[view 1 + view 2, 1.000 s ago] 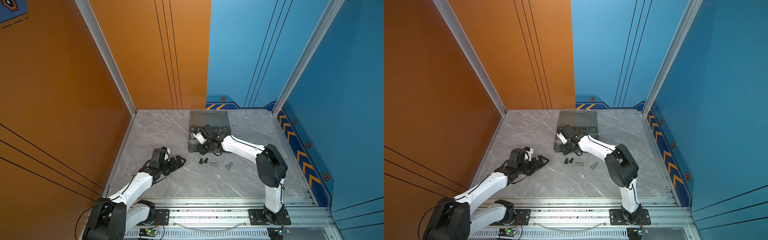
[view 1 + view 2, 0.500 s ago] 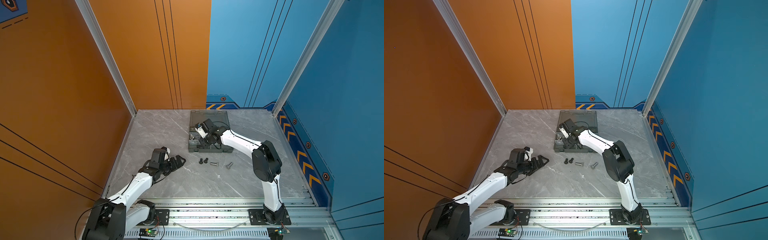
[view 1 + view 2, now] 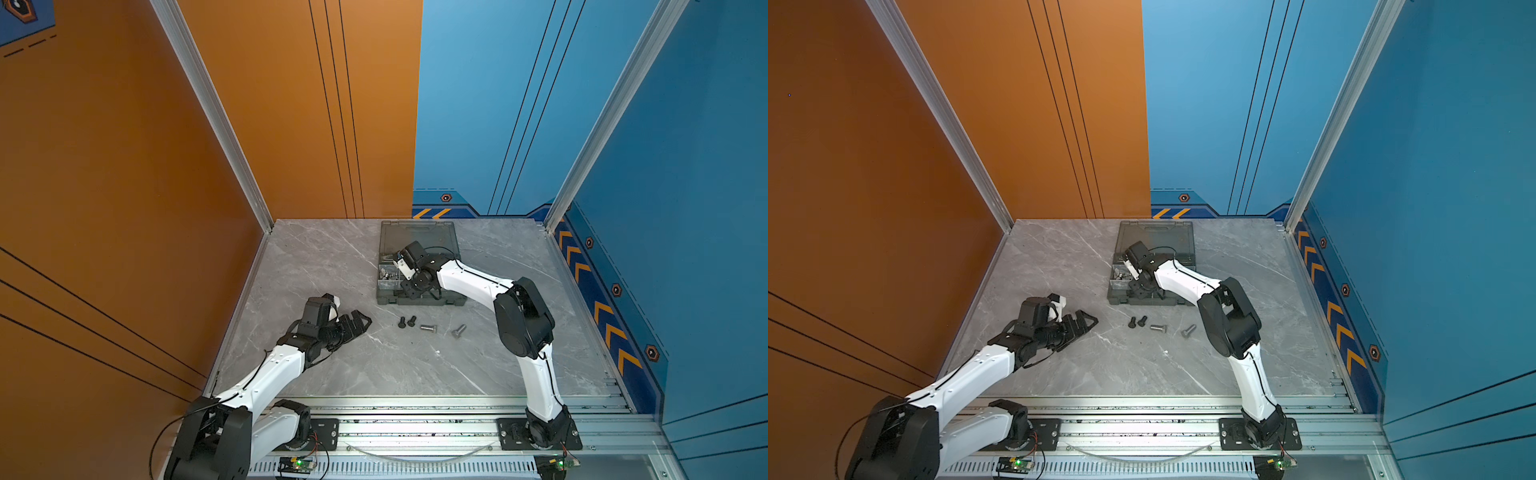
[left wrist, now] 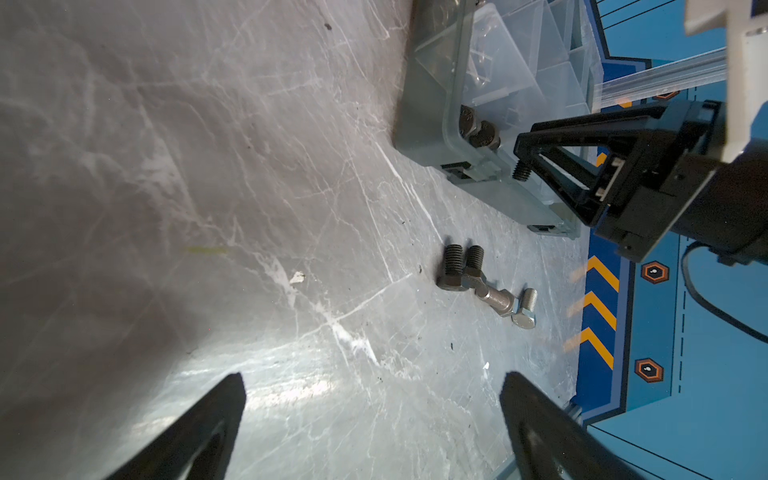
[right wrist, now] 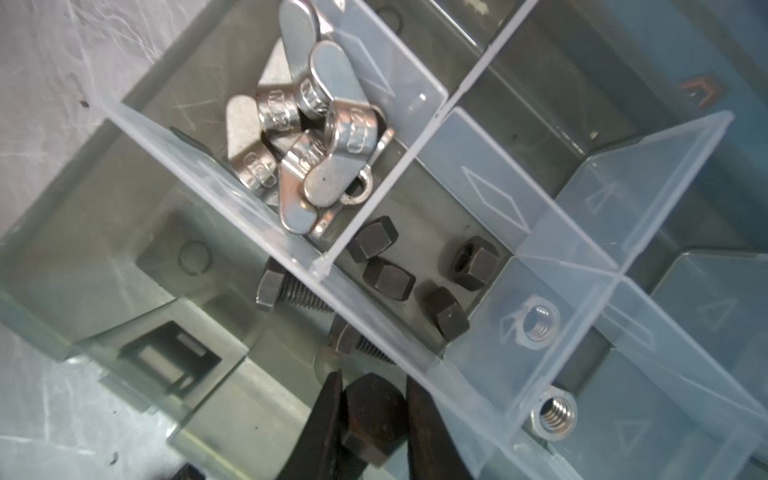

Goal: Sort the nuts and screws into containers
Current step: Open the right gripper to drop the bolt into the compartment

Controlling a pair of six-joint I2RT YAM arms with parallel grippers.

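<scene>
My right gripper [image 5: 372, 376] hangs over the front-left compartments of the grey organiser case [image 3: 386, 297], shut on the head of a black screw [image 5: 374, 419]. Beneath it two black screws [image 5: 291, 291] lie in one compartment. Others hold wing nuts [image 5: 307, 137], black hex nuts [image 5: 415, 274] and silver hex nuts [image 5: 536, 322]. Two black screws [image 3: 401, 322] and two silver screws [image 3: 428, 328] lie on the table in front of the case. My left gripper [image 3: 361, 322] rests open and empty to their left, its fingers [image 4: 536, 419] wide apart.
The case's lid [image 3: 419, 237] lies open flat toward the back wall. The marble tabletop [image 3: 332, 270] is walled by orange panels on the left and blue ones at the back and right. A metal rail [image 3: 415, 415] runs along the front edge.
My right gripper has moved with the black screw from the case's front edge to above its front-left compartments. The left arm has stayed still.
</scene>
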